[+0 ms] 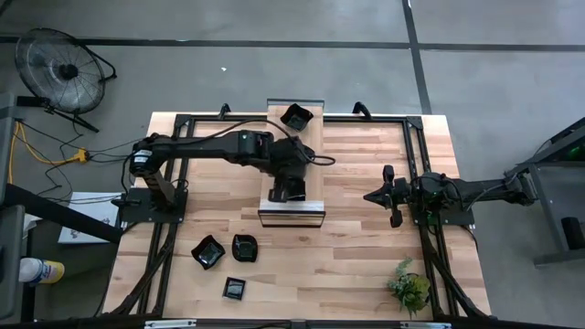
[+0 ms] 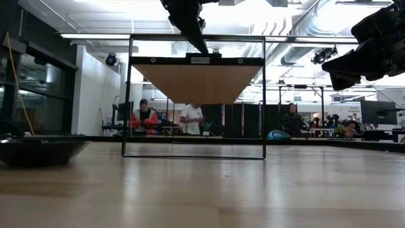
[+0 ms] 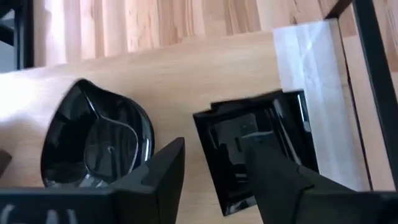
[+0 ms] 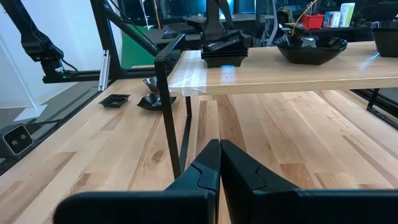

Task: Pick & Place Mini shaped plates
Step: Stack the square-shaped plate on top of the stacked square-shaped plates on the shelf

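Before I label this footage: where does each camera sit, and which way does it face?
High: overhead, straight down; both arms, shelf.
Low: table height, level under the shelf; arms overhead.
Left wrist: down past the open left claw onto the square plates.
Right wrist: across the table past the shut right claw.
Shared: both wrist views show those square plates.

You can count more than five small black dishes: one [image 1: 296, 116] at the shelf's far end, a bowl and a stack of square plates under the left arm, and three on the table [image 1: 207, 252] [image 1: 245, 247] [image 1: 235, 289]. One potted plant [image 1: 409, 285] and one floor fan [image 1: 57, 69] complete the count.
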Motion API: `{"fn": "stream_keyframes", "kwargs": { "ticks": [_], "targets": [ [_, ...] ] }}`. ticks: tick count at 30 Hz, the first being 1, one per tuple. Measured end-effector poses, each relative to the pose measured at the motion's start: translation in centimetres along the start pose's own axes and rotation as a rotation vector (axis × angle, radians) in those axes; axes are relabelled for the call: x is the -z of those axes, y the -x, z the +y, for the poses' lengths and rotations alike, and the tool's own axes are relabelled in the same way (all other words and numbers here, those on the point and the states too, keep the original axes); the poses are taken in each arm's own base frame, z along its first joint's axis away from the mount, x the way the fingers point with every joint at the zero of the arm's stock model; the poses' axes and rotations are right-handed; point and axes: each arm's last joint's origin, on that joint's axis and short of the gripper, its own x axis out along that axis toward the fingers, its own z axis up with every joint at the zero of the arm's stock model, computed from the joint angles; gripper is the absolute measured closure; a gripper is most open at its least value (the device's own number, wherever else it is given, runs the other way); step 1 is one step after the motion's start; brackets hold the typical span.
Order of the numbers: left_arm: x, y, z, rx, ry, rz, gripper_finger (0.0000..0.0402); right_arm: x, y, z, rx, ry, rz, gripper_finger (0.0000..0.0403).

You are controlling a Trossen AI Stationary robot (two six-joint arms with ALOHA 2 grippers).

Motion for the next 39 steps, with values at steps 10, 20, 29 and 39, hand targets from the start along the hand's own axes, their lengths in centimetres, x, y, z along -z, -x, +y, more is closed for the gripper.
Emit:
{"fn": "stream_keyframes", "kwargs": {
  "ticks": [10, 20, 29, 39],
  "targets": [
    [0.2, -0.4, 1.0, 0.014, 0.042, 0.0, 0.0246, 0.0, 0.0, 0.0, 0.0, 0.0, 0.0, 0.0398],
    [0.4, -1.3, 1.6, 0.094, 0.081, 0.008, 0.0246, 0.0, 0.0, 0.0, 0.0, 0.0, 0.0, 0.0398],
    [0.6, -2.0, 1.9, 0.123, 0.092, 0.02, 0.0246, 0.0, 0.0, 0.0, 0.0, 0.0, 0.0, 0.0398],
    [0.6, -2.0, 2.0, 0.142, 0.089, 0.012, 0.025, 0.0, 0.0, 0.0, 0.0, 0.0, 0.0, 0.0398]
  ]
}}
